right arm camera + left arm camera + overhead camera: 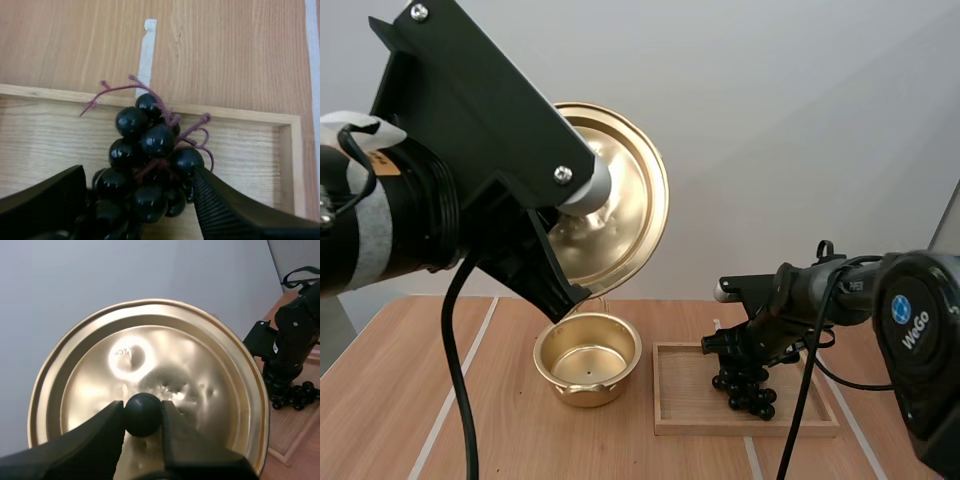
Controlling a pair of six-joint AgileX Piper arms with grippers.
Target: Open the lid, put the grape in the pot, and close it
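The gold lid [620, 200] hangs tilted, high above the open gold pot [588, 358]. My left gripper [143, 416] is shut on the lid's black knob [142, 410], one finger [102, 427] on each side. The pot is empty inside. A dark bunch of grapes [150, 150] lies in the wooden tray [685, 405] to the right of the pot. My right gripper [140, 192] is down in the tray, and its fingers [230, 210] are open around the bunch [750, 385].
My left arm [460, 170] looms large over the table's left half and hides part of the lid. Strips of white tape [146, 55] cross the wooden tabletop. Bare tray floor [45, 140] lies beside the grapes.
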